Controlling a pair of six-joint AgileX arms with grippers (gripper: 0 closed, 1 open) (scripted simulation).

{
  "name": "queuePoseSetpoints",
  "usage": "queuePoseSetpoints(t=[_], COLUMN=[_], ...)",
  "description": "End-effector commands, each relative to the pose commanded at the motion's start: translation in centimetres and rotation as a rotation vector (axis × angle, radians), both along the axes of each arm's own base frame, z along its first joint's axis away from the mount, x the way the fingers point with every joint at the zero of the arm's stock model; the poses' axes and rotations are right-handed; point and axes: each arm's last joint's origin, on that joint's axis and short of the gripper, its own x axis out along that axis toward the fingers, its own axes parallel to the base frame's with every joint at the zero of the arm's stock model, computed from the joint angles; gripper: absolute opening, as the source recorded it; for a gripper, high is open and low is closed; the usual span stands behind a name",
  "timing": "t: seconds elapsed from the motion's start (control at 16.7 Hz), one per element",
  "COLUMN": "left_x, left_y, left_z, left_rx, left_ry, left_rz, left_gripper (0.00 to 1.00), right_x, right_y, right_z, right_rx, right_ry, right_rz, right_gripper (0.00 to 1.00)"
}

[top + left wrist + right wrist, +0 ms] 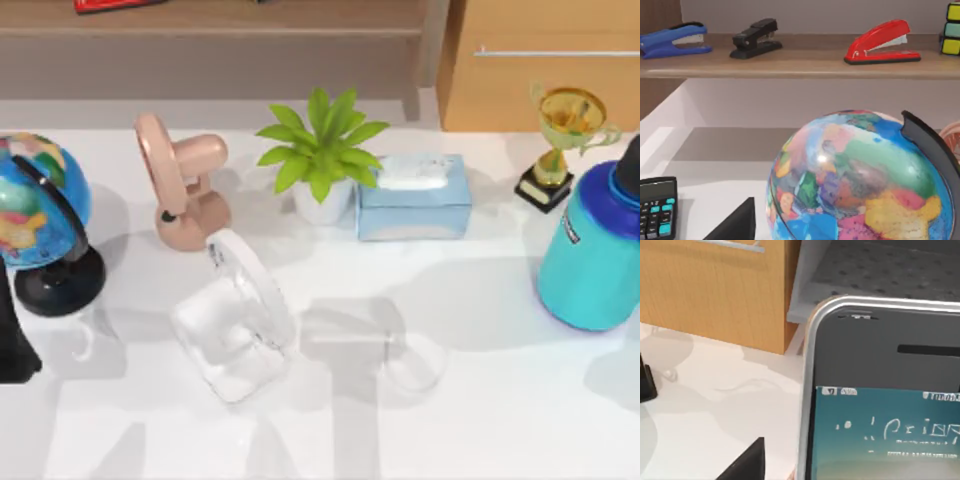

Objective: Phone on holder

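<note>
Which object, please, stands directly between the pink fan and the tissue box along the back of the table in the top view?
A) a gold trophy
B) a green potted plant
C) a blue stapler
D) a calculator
B: the green potted plant in its white pot stands between the pink fan and the tissue box in the top view.

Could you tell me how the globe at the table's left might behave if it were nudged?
The globe looks top-heavy, a big ball over a small black base, so it may tip. Its curved arm suggests the ball could spin. The glossy surface would probably slip under fingers.
</note>
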Motion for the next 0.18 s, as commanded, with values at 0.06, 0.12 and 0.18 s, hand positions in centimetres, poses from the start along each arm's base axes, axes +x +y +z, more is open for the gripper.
queuePoseSetpoints(t=[0.06, 0.12, 0.18], left_x=[0.0, 0.0, 0.0], left_y=[0.0, 0.0, 0.0], left_z=[0.0, 0.0, 0.0], left_rx=[0.0, 0.0, 0.0], left_ry=[0.0, 0.0, 0.0], left_rz=[0.0, 0.0, 0.0], left_gripper=[1.0, 1.0, 1.0], right_x=[0.0, 0.0, 0.0], right_y=[0.0, 0.0, 0.0], right_z=[0.0, 0.0, 0.0], right_rx=[0.0, 0.0, 0.0], right_ry=[0.0, 0.0, 0.0], right_rz=[0.0, 0.0, 0.0], right_gripper=[1.0, 1.0, 1.0])
